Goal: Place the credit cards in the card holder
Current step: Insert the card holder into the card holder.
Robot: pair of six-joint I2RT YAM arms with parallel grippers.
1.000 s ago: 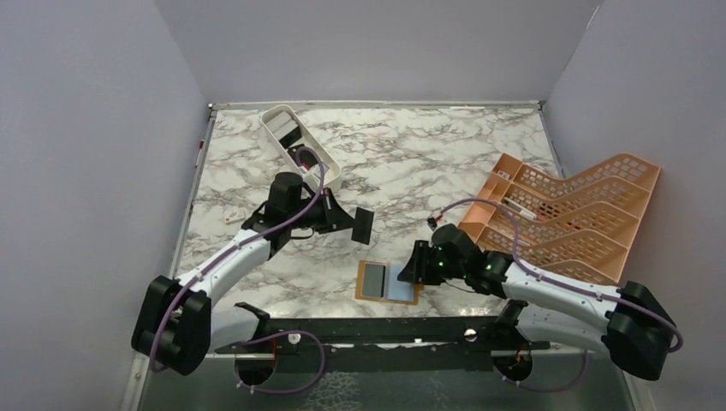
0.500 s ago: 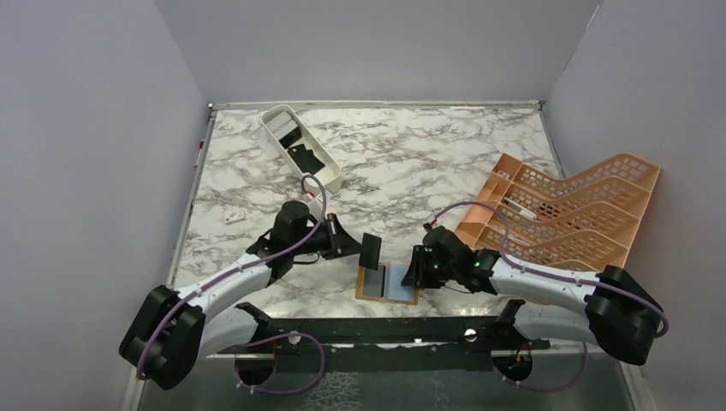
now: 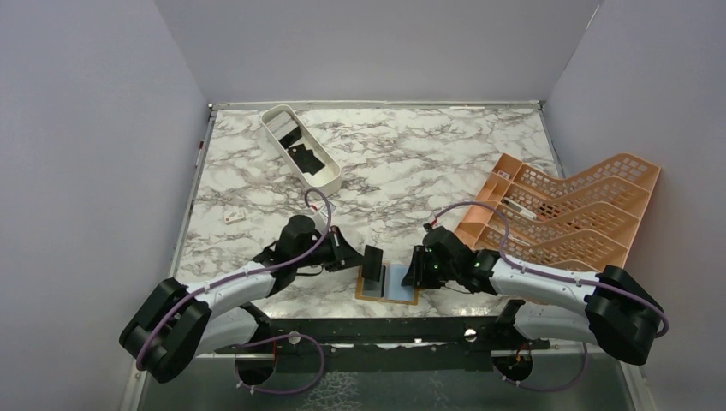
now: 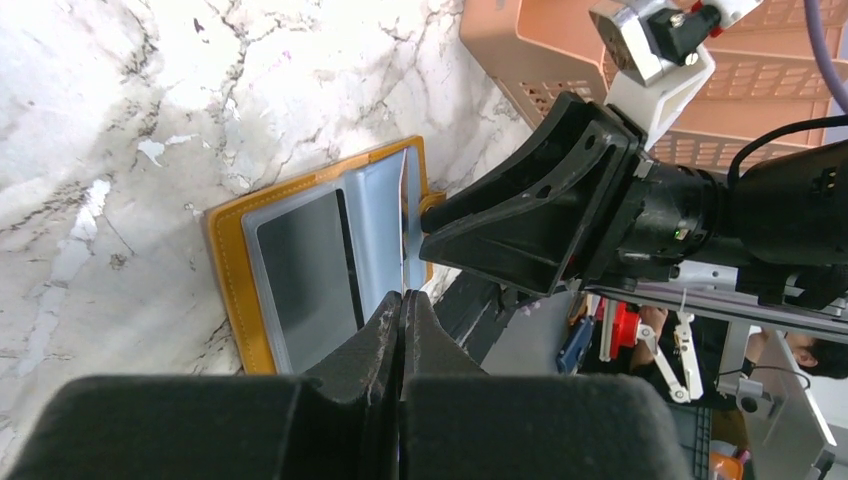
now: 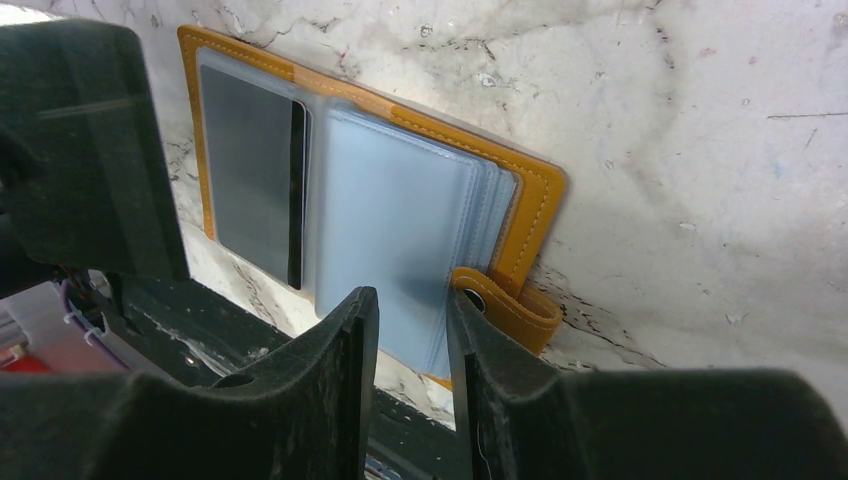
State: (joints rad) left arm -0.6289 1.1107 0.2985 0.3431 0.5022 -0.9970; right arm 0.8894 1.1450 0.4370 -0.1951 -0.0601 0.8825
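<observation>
Showing black card (image 3: 373,261) above card holder (image 3: 399,288) | top view | left wrist hides it

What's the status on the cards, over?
Left gripper shut on black card, at open card holder. Right gripper open at the clear sleeves. One grey card already slotted. Nothing blocking.

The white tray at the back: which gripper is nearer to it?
Left. The left gripper, holding a black card, is in front of the white tray, slightly to its right; the right gripper is farther right, at the card holder.
</observation>
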